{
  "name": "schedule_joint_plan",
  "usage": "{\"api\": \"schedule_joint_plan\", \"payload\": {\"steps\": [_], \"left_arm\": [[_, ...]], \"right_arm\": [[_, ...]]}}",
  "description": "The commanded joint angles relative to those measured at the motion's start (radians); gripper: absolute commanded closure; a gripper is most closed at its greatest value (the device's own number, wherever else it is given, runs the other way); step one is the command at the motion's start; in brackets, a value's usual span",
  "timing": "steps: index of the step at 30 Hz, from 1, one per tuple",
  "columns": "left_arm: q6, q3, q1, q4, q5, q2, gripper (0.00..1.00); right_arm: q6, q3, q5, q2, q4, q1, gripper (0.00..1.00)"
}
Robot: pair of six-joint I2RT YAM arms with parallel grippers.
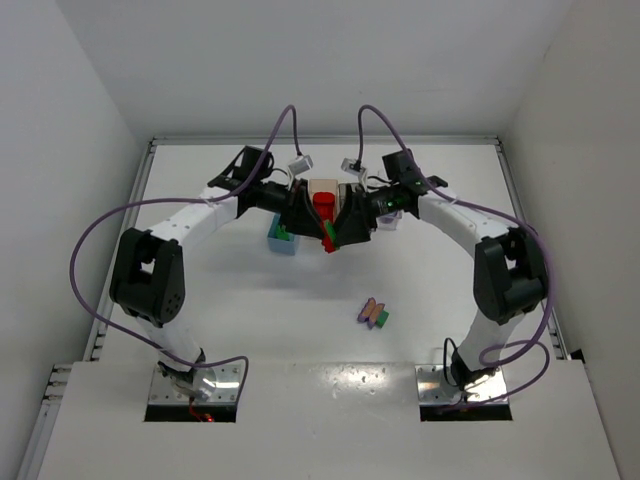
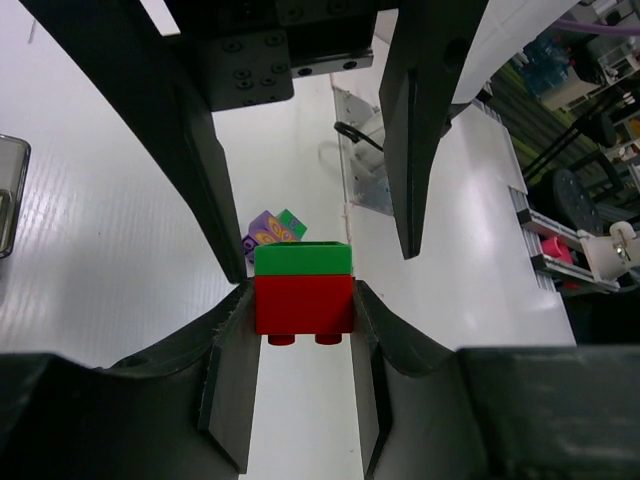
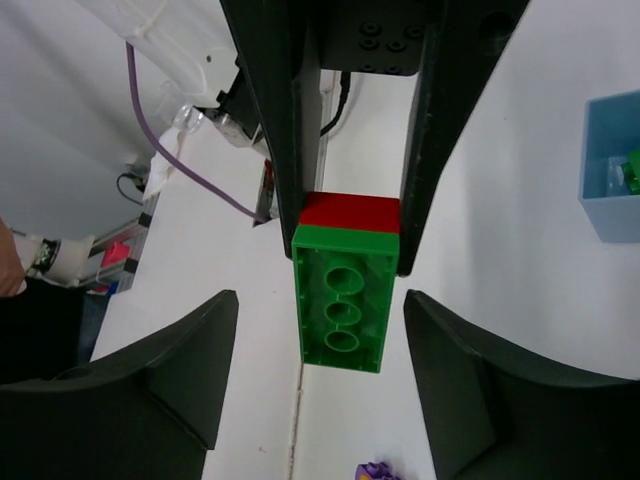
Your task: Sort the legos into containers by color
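The left pincer (image 2: 302,312) clamps its dark pads on the glossy red brick (image 2: 303,305). That brick shows two round studs on one face and is joined to a green brick (image 3: 345,300) with three hollow tubes in its open face. The pair is held above the white tabletop (image 1: 300,345) by the pale orange bin (image 1: 323,186) at the far middle, and the right pincer (image 3: 320,300) stands spread, its curved fingers either side of the green brick without touching. The light blue bin (image 3: 608,190), just left of them, holds a green piece (image 3: 630,165), and a loose purple-and-green lego cluster (image 1: 374,314) lies nearer.
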Motion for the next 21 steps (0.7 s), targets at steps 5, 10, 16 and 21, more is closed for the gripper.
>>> {"api": "schedule_joint_plan", "payload": {"steps": [5,10,16,21], "left_arm": [[0.022,0.042,-0.009,0.027,0.032,0.007,0.86],[0.031,0.031,-0.009,0.027,0.032,0.007,0.86],[0.05,-0.048,-0.009,0.027,0.012,-0.027,0.86],[0.095,-0.148,-0.009,0.002,-0.045,-0.081,0.86]], "right_arm": [[0.027,0.045,-0.039,0.01,0.078,0.026,0.49],[0.07,0.045,-0.012,0.01,0.107,0.035,0.77],[0.129,0.025,0.004,-0.012,0.138,-0.023,0.98],[0.145,0.002,-0.005,-0.043,0.149,-0.136,1.0]]}}
